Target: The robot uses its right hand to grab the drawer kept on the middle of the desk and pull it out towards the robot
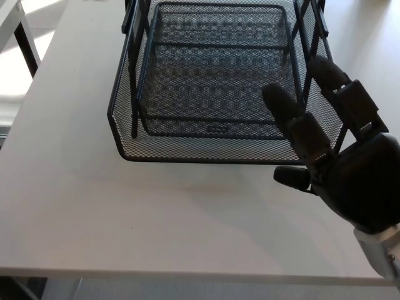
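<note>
The black mesh drawer (212, 81) sits in the middle of the white desk (94, 206), reaching toward its far edge. At the drawer's near right corner, the right hand (337, 162) has its fingers (297, 122) spread wide, holding nothing.

Bare tabletop (156, 219) is running across the whole lower half of the frame, nothing standing on it, so a hand could be passing freely there. Left strip of the tabletop, beside the drawer (219, 81), is also lying open up to the top edge. The mesh drawer is filling the upper centre; its front rim and black upright rods are blocking any low sideways approach. Its inside is open from above. The right hand (337, 156) is occupying the lower right, fingers (294, 119) spread over the drawer's front right corner, closing that side. Narrow strip of tabletop is showing at upper right.
</note>
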{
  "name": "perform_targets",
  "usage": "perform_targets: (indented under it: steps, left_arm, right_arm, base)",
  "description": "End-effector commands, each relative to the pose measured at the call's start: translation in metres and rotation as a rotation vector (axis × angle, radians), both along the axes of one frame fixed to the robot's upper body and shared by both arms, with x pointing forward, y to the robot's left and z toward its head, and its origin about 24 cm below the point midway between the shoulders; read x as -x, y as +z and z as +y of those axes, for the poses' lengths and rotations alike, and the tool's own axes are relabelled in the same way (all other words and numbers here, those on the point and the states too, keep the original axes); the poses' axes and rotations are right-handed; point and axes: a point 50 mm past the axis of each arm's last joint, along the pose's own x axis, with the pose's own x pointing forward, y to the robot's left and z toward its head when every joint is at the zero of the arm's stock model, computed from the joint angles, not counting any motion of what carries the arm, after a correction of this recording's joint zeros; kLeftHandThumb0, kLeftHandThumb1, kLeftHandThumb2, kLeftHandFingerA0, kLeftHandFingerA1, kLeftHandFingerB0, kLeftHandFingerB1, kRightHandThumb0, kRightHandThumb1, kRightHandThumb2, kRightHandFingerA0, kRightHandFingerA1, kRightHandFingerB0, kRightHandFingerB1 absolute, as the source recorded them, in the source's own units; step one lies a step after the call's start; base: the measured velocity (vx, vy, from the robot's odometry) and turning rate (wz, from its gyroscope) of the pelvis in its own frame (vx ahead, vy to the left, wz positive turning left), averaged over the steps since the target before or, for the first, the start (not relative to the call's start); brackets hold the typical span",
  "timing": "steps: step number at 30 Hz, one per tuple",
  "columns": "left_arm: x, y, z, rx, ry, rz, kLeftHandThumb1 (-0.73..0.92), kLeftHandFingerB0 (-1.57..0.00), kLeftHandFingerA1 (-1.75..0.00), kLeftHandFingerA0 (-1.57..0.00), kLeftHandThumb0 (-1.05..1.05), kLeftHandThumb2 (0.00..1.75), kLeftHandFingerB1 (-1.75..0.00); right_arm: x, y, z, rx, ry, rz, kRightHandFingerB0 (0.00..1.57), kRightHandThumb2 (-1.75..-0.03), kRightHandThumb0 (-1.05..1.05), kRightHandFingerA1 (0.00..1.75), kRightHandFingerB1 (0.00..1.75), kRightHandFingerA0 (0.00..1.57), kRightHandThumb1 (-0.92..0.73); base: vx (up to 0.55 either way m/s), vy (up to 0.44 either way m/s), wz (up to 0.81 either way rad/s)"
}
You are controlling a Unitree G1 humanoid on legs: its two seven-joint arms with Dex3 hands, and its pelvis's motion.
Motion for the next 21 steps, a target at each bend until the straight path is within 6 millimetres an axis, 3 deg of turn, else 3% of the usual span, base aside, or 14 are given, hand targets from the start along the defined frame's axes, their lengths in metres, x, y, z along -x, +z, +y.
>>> perform_targets:
  steps: [1, 6, 14, 15, 17, 21]
  left_arm:
    - [0.002, 0.004, 0.006, -0.024, 0.013, 0.007, 0.57, -0.67, -0.94, -0.65, -0.48, 0.57, -0.64]
    - [0.003, 0.004, 0.007, -0.018, 0.013, 0.003, 0.57, -0.66, -0.89, -0.65, -0.47, 0.56, -0.63]
    - [0.0, 0.008, 0.006, -0.03, 0.0, 0.001, 0.57, -0.66, -0.91, -0.66, -0.47, 0.56, -0.64]
    - [0.001, 0.009, 0.007, -0.027, 0.008, 0.001, 0.57, -0.66, -0.9, -0.66, -0.47, 0.57, -0.62]
    - [0.002, 0.009, 0.009, -0.033, 0.015, 0.007, 0.57, -0.66, -0.9, -0.66, -0.47, 0.57, -0.62]
    - [0.004, 0.009, 0.009, -0.033, 0.019, 0.008, 0.57, -0.66, -0.9, -0.65, -0.48, 0.57, -0.64]
  right_arm:
    - [0.007, 0.01, -0.013, 0.179, -0.204, 0.185, 0.0, -0.63, -1.05, 0.0, 0.0, 0.0, -0.69]
    - [0.017, 0.016, -0.024, 0.205, -0.211, 0.191, 0.0, -0.62, -1.05, 0.0, 0.0, 0.0, -0.68]
    - [0.062, 0.041, -0.071, 0.226, -0.265, 0.187, 0.0, -0.61, -1.05, 0.0, 0.0, 0.0, -0.67]
    - [0.07, 0.044, -0.08, 0.226, -0.281, 0.175, 0.0, -1.02, -1.05, 0.15, 0.07, 0.0, -0.59]
    - [0.076, 0.047, -0.088, 0.223, -0.287, 0.168, 0.0, -1.02, -1.05, 0.15, 0.07, 0.0, -0.59]
    - [0.09, 0.062, -0.124, 0.167, -0.354, 0.082, 0.0, -1.01, -1.05, 0.1, 0.04, 0.0, -0.61]
  base:
    - [0.0, 0.0, 0.0]
    - [0.0, 0.0, 0.0]
    - [0.0, 0.0, 0.0]
    - [0.0, 0.0, 0.0]
    - [0.0, 0.0, 0.0]
    - [0.0, 0.0, 0.0]
